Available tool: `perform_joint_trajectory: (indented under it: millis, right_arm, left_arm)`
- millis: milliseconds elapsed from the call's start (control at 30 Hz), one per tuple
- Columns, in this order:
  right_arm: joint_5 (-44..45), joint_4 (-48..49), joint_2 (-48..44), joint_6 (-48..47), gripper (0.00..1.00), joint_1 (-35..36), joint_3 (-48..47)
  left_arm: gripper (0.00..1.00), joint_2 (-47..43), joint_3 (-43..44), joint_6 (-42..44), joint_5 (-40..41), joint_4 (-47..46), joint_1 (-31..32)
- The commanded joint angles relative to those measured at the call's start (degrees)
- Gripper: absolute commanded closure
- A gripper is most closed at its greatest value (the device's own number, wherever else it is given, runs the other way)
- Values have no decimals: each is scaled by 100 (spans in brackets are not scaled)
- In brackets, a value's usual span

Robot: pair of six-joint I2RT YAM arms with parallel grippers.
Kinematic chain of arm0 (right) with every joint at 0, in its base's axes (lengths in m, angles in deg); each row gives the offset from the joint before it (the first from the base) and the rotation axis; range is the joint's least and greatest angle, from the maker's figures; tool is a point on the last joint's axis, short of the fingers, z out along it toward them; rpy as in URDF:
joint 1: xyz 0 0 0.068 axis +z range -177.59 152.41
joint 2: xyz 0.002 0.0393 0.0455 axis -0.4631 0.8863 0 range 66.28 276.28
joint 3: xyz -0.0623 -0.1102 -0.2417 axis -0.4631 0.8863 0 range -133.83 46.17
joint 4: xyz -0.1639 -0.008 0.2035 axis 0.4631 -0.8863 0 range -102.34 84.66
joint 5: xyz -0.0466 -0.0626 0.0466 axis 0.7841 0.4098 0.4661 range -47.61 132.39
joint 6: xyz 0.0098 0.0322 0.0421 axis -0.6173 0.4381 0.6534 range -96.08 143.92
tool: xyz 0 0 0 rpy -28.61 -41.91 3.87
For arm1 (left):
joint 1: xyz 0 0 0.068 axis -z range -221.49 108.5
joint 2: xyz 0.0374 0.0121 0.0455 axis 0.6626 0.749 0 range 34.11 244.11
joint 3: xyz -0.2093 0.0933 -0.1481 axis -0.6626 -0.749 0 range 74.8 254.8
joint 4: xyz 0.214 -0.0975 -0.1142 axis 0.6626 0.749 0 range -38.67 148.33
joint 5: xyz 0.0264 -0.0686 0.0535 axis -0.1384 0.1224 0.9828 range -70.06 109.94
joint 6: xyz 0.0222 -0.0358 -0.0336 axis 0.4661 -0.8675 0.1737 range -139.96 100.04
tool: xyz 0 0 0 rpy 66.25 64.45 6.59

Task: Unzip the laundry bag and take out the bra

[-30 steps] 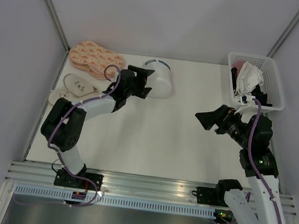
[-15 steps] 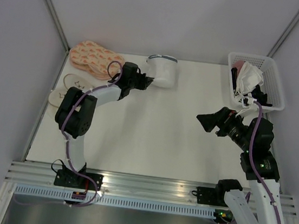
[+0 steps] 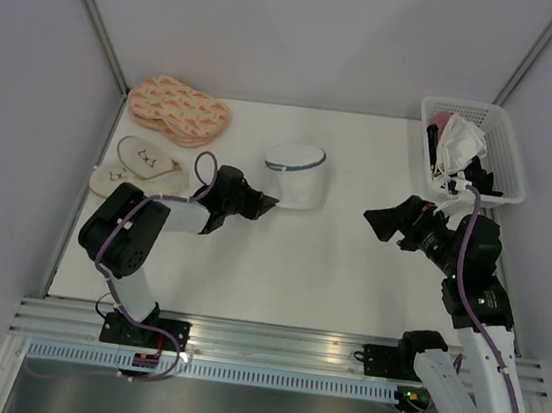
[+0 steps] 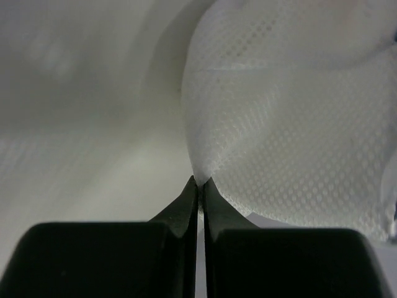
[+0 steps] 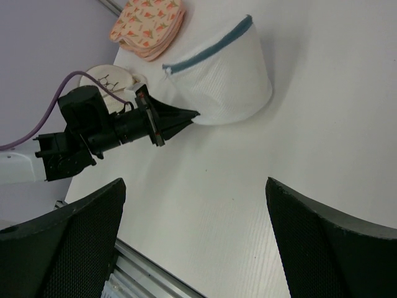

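Pinching the laundry bag [image 3: 295, 174] by its mesh wall with our left hand [image 3: 268, 204] clamped tight, we see it sitting mid-worktop [image 3: 298, 270], right hand [image 3: 380, 219] spread wide and well apart, zip seemingly unopened, bra unseen, so everything's left to do.

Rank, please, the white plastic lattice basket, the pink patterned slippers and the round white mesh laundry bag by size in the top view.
white plastic lattice basket
pink patterned slippers, close behind
round white mesh laundry bag
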Motion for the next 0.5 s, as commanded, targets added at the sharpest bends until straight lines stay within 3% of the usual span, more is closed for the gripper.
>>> perform_joint_trajectory:
  millis: [0, 233, 267, 300, 367, 467]
  right_arm:
    - [186, 7, 88, -69, 2, -6, 80]
    - [230, -54, 334, -245, 2, -6, 80]
    - [256, -63, 352, -263, 2, -6, 63]
    - [274, -106, 387, -324, 2, -6, 45]
    - [318, -142, 422, -377, 2, -6, -7]
    - [388, -256, 519, -491, 2, -6, -87]
  left_arm:
    - [98, -115, -672, 364, -267, -986, 206]
    - [95, -124, -1587, 451, -294, -2041, 970]
    - [85, -150, -1683, 451, -241, -2207, 1058]
    - [62, -220, -1841, 425, -180, -2461, 1189]
    - [41, -421, -1991, 408, -153, -2787, 1357]
    - [30, -782, -2194, 495, -30, -2755, 1594]
